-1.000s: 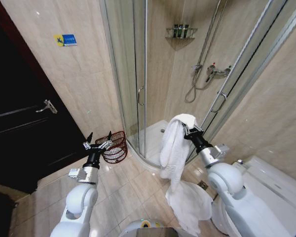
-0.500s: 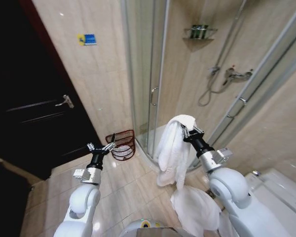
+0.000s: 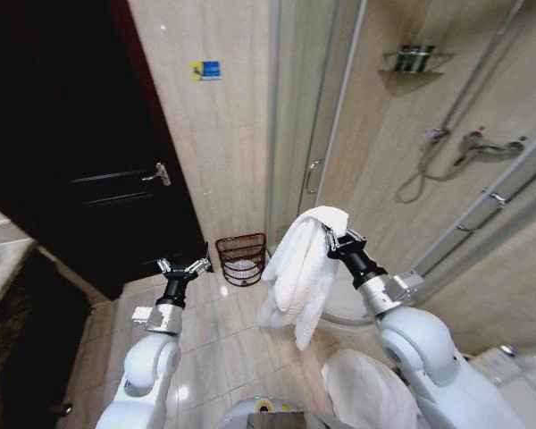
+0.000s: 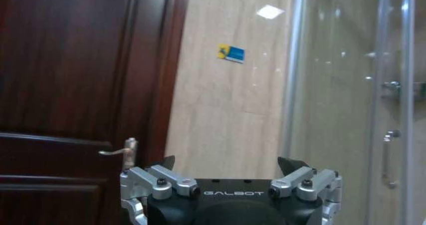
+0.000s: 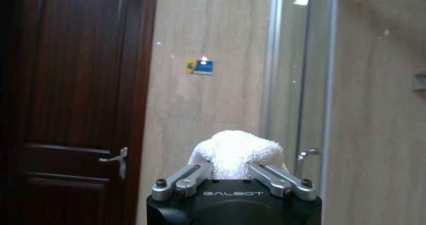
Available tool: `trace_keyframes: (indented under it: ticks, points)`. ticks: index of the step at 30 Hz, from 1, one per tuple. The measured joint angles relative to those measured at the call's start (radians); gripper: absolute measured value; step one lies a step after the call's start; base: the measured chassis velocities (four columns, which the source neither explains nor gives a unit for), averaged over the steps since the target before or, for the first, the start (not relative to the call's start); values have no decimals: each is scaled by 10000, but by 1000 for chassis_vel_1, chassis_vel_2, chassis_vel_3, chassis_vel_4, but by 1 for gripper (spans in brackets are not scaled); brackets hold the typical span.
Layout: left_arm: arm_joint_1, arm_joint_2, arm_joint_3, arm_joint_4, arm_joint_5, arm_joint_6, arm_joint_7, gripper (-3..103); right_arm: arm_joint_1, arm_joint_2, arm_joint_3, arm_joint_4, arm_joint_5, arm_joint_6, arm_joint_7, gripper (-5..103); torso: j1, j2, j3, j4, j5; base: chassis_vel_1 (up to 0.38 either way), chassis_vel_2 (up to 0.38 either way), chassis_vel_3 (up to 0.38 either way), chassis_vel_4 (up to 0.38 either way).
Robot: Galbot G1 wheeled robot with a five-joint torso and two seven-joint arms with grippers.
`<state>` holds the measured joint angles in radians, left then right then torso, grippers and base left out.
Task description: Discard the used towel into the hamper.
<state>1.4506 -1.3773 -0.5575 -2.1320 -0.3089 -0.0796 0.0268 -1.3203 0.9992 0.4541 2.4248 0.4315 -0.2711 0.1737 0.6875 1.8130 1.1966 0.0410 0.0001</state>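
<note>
While right pincer (image 3: 333,238) clamps top fold of white towel (image 3: 297,273), cloth hangs down in mid-air, well above floor. Left pincer (image 3: 180,266) raised at left, fingers spread wide, holding nothing. One hamper (image 3: 242,258) on floor tiles by wall, between dark door (image 3: 80,161) and shower glass (image 3: 308,116); contents unclear.

R gripper (image 3: 332,238) clamping white towel (image 3: 298,268), hamper (image 3: 242,258) by wall, L gripper (image 3: 182,268) empty, jaws apart
</note>
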Motion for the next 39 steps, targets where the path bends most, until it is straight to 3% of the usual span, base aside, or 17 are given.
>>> trace_keyframes:
  ticks: [18, 36, 39]
  points:
    - [145, -185, 88, -8, 46, -298, 36, 100, 139, 249, -41, -491, -880, -156, 197, 7, 0, 0, 0, -4, 1, 19, 20, -12, -15]
    - [94, -196, 111, -39, 7, -301, 32, 100, 72, 352, -72, -541, -817, -23, 252, 7, 1, 0, -1, -1, -12, 217, 201, -211, -204]
    - [104, -198, 104, -25, -6, -308, 32, 100, 61, 406, -139, -538, -780, 82, 250, 7, 0, 0, -1, 1, 0, 157, 105, -112, -119]
